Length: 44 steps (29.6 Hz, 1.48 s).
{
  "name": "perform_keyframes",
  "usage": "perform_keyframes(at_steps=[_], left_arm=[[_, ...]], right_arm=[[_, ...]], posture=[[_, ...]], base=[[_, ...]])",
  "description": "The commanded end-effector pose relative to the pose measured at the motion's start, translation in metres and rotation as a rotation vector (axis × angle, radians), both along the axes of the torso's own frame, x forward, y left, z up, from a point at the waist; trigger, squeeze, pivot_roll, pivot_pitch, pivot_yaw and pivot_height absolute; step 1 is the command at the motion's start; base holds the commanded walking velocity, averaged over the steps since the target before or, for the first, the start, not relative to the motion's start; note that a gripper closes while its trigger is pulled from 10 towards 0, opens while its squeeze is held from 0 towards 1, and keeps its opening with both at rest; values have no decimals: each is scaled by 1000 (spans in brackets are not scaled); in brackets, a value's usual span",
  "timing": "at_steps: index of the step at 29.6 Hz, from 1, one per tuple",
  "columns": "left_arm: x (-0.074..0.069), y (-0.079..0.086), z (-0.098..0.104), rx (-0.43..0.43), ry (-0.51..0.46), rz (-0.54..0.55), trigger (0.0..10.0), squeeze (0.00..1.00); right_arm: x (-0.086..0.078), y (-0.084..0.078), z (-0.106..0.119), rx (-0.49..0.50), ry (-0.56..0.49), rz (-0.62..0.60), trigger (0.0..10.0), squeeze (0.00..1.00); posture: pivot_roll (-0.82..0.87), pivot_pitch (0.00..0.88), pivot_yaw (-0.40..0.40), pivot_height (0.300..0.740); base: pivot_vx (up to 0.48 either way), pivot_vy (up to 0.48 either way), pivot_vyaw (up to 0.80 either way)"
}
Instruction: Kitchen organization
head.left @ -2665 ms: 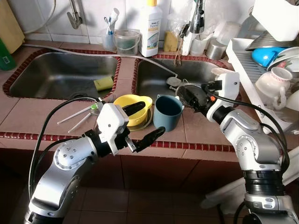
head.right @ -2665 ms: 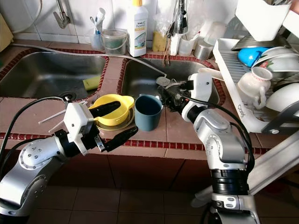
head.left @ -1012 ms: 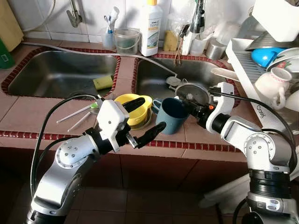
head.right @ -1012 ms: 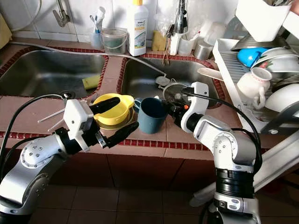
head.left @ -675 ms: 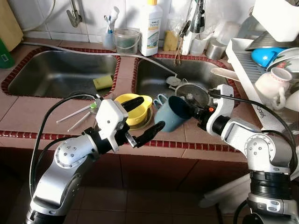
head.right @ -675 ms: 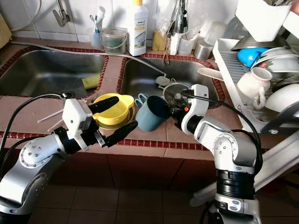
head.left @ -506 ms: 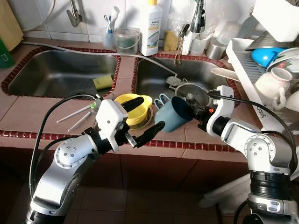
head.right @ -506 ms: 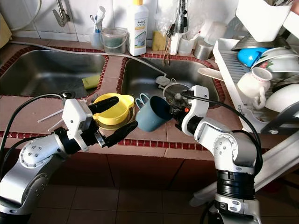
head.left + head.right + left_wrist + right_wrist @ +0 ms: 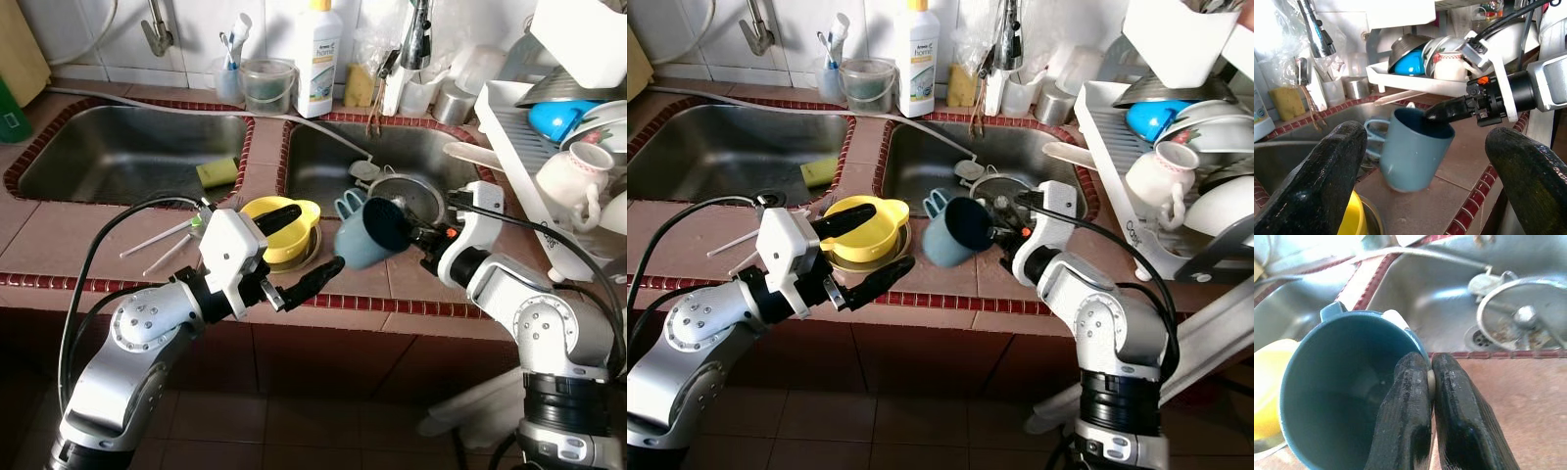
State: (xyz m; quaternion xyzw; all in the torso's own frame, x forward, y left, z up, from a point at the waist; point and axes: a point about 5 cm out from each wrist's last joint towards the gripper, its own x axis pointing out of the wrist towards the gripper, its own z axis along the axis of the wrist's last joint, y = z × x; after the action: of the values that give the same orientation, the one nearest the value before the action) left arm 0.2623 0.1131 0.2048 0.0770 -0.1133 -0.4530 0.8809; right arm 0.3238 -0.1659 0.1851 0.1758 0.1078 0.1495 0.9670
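We are in a home kitchen: a double steel sink [image 9: 127, 157], dish soap bottle [image 9: 319, 59], loaded dish rack [image 9: 524, 147].

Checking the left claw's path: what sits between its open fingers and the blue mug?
In the left wrist view, bare tiled counter lies between the left claw and the tilted blue ceramic mug, which the right claw pinches by its rim.

Between the left hand's [image 9: 1420, 181] spread black fingers [image 9: 1317, 181], a blue mug [image 9: 1413, 149] tilts over the tiled bench [image 9: 1449, 169]. The right hand [image 9: 1447, 110] pinches its rim. A yellow bowl [image 9: 1352, 218] sits just beside the nearer finger.
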Motion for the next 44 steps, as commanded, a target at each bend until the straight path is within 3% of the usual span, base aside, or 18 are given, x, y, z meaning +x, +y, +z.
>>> perform_keyframes(at_steps=[1,8,9,10,11,12,15,18,20,22,26,30,33,36,39,44], left_arm=[[1,1,3,-13,-10,14,10000,0],[10,8,4,-81,18,98,10000,0],[16,12,6,-100,21,137,10000,0],[16,12,6,-100,21,137,10000,0],[24,17,8,-120,22,185,10000,0],[31,22,11,-150,31,228,10000,0],[58,35,18,-186,29,379,10000,0],[70,40,18,-198,45,457,10000,0],[87,50,15,-210,80,619,10000,0],[93,53,13,-231,114,673,10000,0],[94,50,14,-271,135,675,10000,0],[96,54,14,-278,153,740,10000,0],[95,58,19,-290,114,777,10000,0],[89,60,25,-320,80,782,10000,0],[84,65,19,-327,84,822,10000,0],[67,62,1,-266,38,872,10000,0]], right_arm=[[-3,-5,12,-10,-110,-58,0,0],[-7,-6,26,-52,-347,-167,0,0],[-7,-7,33,-53,-429,-191,627,0],[-7,-7,33,-53,-429,-191,627,0],[-5,-10,33,-55,-439,-207,4118,0],[-3,-12,33,-70,-459,-214,10000,0],[7,-19,38,-105,-514,-282,10000,0],[10,-18,43,-138,-559,-304,10000,0],[16,-13,47,-235,-601,-341,10000,0],[19,-12,48,-276,-622,-361,10000,0],[25,-11,49,-236,-595,-401,10000,0],[27,-5,47,-278,-607,-425,10000,0],[26,0,43,-290,-612,-400,10000,0],[23,4,44,-336,-654,-379,10000,0],[16,10,41,-311,-667,-370,10000,0],[1,16,26,-278,-643,-343,10000,0]], posture=[[-54,112,-62,740],[-53,87,-54,740],[-54,83,-49,740],[-54,83,-49,740],[-62,81,-36,740],[-68,80,-33,740],[-59,79,-32,740],[-60,77,-30,740],[-61,69,-24,740],[-63,66,-25,740],[-63,57,-25,740],[-65,43,-34,740],[-66,16,-45,740],[-65,9,-50,740],[-67,0,-64,740],[-78,0,-73,740]], base=[[0,0,0],[0,0,0],[0,0,0],[0,0,0],[0,0,0],[0,0,0],[0,0,0],[0,0,0],[0,0,0],[0,0,0],[0,0,0],[0,0,0],[0,0,0],[0,0,0],[0,0,0],[0,0,0]])
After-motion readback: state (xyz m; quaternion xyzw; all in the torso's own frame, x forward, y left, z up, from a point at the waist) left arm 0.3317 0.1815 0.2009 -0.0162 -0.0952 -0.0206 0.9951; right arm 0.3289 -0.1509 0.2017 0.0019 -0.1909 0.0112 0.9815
